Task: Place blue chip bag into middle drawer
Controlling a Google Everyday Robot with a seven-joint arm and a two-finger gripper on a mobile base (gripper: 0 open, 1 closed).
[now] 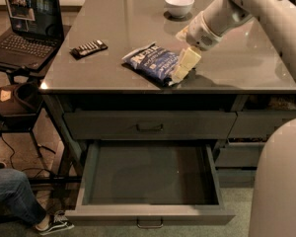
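The blue chip bag (152, 61), crinkled dark-blue foil with white lettering, lies flat on the grey table (118, 23) near its front edge. My gripper (181, 69) comes down from the upper right and rests at the bag's right end, with its pale fingers (186, 62) touching or just above the foil. The middle drawer (150, 181) is pulled fully open below the table, its dark inside bare, its light grey front with a small bar handle (150, 224) facing me.
A black snack bar lies left of the bag. A white bowl (179, 4) stands at the back. The top drawer (149, 126) is shut. A laptop (25, 21) sits on a side stand at left. A person's leg and shoe (19, 204) are at bottom left.
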